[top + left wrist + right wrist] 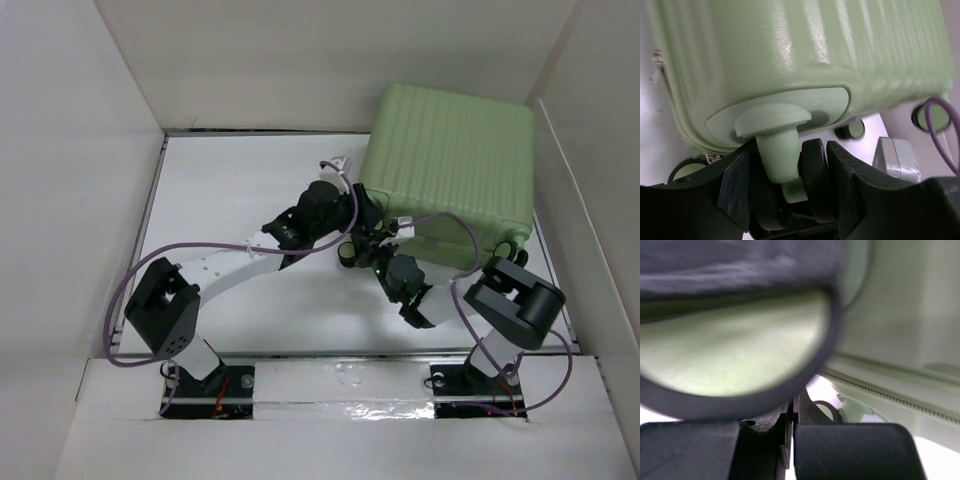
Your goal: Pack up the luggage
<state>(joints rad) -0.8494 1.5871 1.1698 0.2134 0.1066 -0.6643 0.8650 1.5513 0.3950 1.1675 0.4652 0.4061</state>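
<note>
Reaching in from the left, the left gripper (790,150) is shown clamped on a caster (774,122) at the near left corner of the luggage (450,160). Beside it, the right gripper (792,427) is held with fingers pressed together, a black-rimmed wheel (735,345) close before them. The luggage is seen closed, lying flat at the far right of the table (240,190).

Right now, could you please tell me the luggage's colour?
The luggage is pale green, ribbed; best in top external view.
</note>
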